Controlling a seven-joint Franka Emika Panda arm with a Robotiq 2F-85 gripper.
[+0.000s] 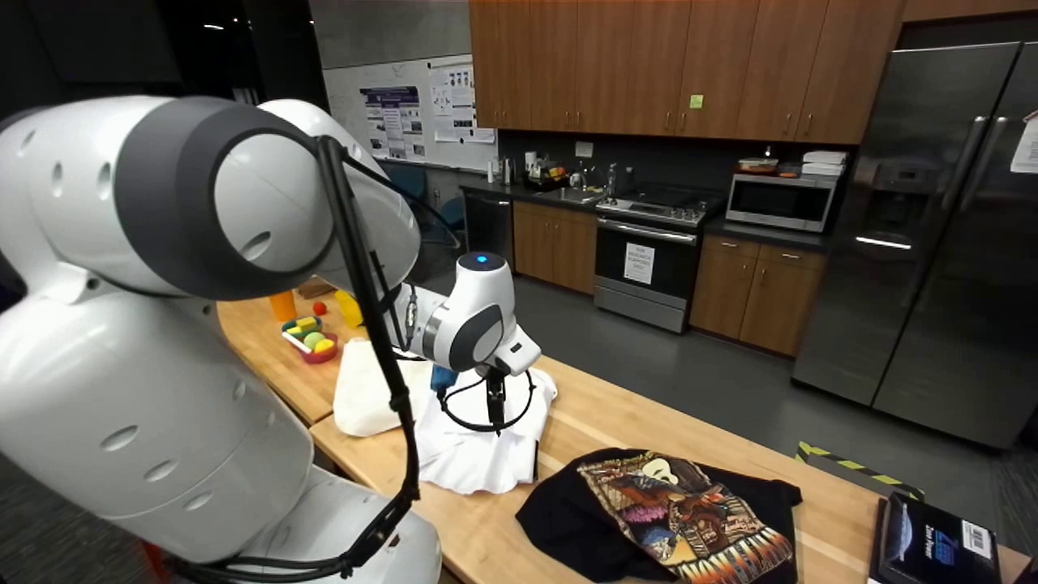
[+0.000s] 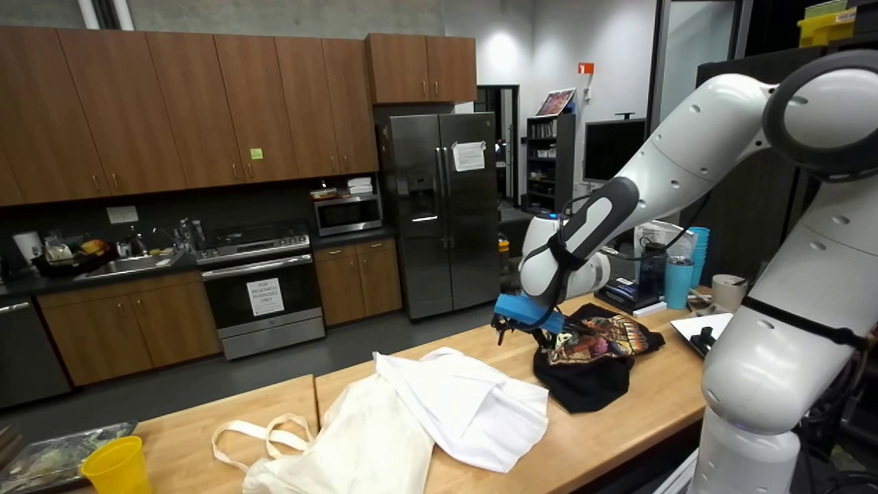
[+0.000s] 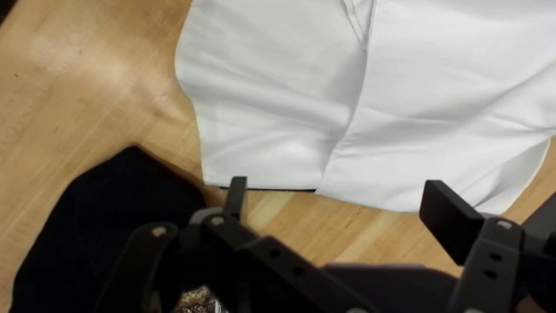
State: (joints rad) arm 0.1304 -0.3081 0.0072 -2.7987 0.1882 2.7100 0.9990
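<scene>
Tool (image 3: 334, 201), fingers (image 3: 451, 221) spread, near white cloth (image 3: 391, 100) (black printed garment (image 1: 673, 515) alongside)

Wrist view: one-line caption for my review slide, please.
Open end effector above a wooden tabletop, white cloth toward upper right, black printed cloth at lower left.

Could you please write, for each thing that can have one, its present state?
Gripper: open, holding nothing
White cloth: spread on the table, wrinkled
Cream bag: lying down, straps loose
Black printed cloth: rumpled, print facing up
Oven door: shut
Microwave door: shut
Fridge doors: shut
Upper cabinets: shut
</scene>
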